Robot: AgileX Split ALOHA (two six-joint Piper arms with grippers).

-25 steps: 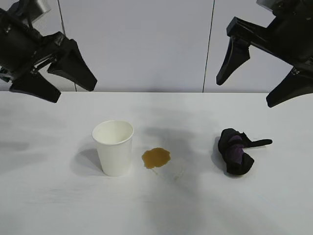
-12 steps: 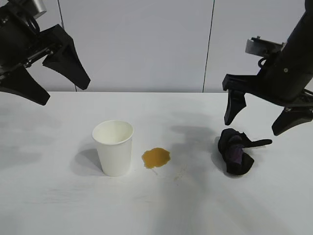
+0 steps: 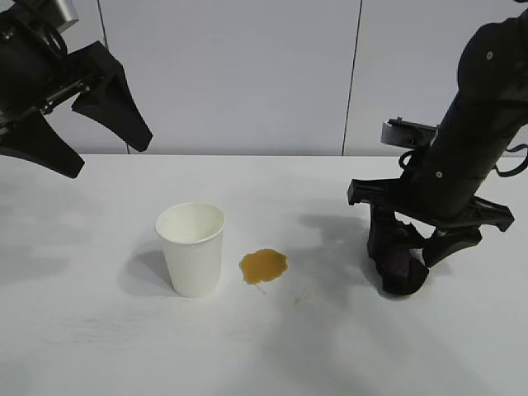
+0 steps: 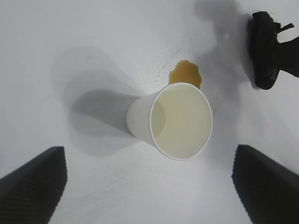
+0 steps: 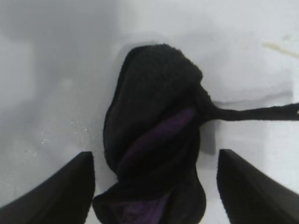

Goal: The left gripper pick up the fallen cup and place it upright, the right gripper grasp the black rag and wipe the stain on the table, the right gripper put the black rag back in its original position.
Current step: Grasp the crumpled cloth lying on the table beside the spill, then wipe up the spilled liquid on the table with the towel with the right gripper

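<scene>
On the near-centre part of the white desk (image 3: pixel 99 346), a white paper cup (image 3: pixel 192 248) stands upright, mouth up, left of middle. Just right of the cup, close to it but not touching, lies a small amber-brown stain (image 3: pixel 263 265) with an uneven rounded edge. Seen from the left wrist, the cup (image 4: pixel 174 120) shows a bare interior, and the stain (image 4: pixel 185 73) peeks out just past its rim.

Further right, at about the same depth, a bunched black rag (image 3: pixel 398 262) with purple patches sits on the desk, well apart from the stain. The right gripper (image 3: pixel 413 244) is down over the rag, its two black fingers spread with one on each side of the cloth. From the right wrist, the rag (image 5: pixel 156 135) lies between the spread fingers (image 5: pixel 60 189), a purple fold runs along its middle, and one thin strip sticks out sideways. Whether the fingers touch the cloth cannot be told.

At the far left, the left gripper (image 3: pixel 92 139) hangs in the air above the desk's back edge, its broad pointed fingers spread wide and holding nothing. Behind the desk is a pale panelled wall (image 3: pixel 247 74).
</scene>
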